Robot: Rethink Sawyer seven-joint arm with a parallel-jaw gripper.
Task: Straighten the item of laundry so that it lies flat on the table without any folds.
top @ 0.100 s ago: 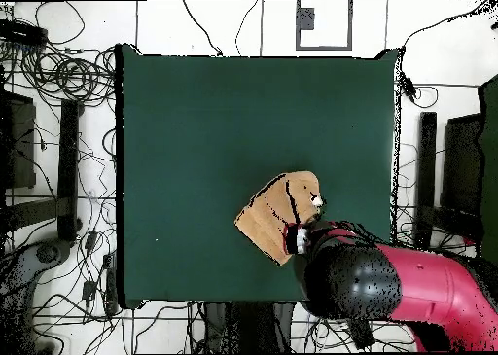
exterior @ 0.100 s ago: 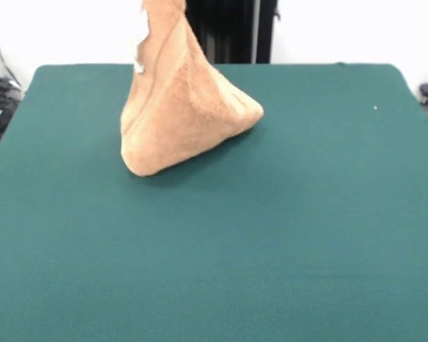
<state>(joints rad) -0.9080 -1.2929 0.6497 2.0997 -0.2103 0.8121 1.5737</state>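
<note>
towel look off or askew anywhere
Yes: the towel is pulled up into a tent by one end, only its lower edge resting on the table, far from flat. The claw is closed on the raised end.

In the overhead view, the red and black arm [top @ 0.100 s ago: 409, 293] reaches in from the lower right, its bulky black wrist [top @ 0.100 s ago: 348, 281] hanging over the tabletop's [top @ 0.100 s ago: 195, 127] near edge. The claw itself shows just past the wrist, closed on the towel. The front view shows none of it.
</note>
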